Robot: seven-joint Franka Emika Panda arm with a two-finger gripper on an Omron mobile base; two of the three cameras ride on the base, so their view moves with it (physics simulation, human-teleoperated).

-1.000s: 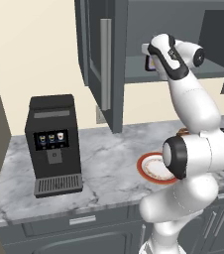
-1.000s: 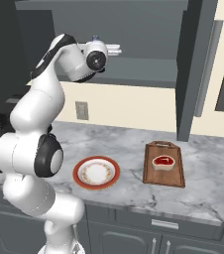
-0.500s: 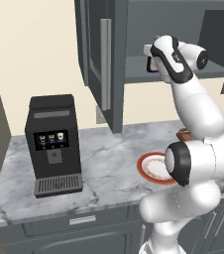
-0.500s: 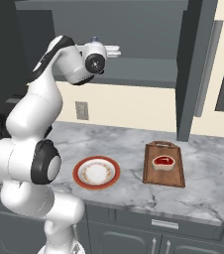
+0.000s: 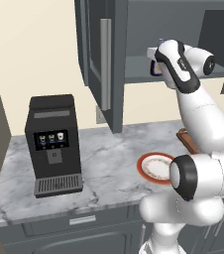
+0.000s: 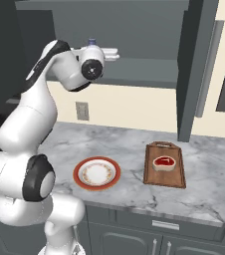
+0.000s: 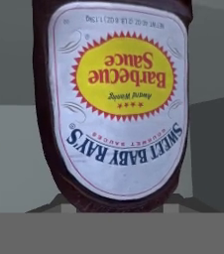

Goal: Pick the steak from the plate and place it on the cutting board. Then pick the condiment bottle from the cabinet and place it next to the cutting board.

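Note:
The condiment bottle (image 7: 119, 99), dark brown with a yellow "Barbecue Sauce" label seen upside down, looms right in front of the hand. It is being carried out of the open dark grey cabinet (image 6: 144, 69); its bluish cap (image 6: 91, 42) pokes up behind the hand. My gripper (image 5: 154, 62) reaches into the cabinet and is shut on the bottle (image 5: 156, 69); its fingertips are hidden. The steak (image 6: 164, 163) lies on the cutting board (image 6: 176, 177). Left of the board sits the red-rimmed plate (image 6: 79, 174), with nothing on it.
The cabinet door (image 5: 101, 64) with its long silver handle hangs open to the left of my hand. A black coffee machine (image 5: 52, 144) stands at the counter's left end. Bare marble counter (image 6: 209, 189) lies right of the board.
The arm's upper links have shifted slightly; the hand has moved back with the bottle. Steak, board and plate have not moved.

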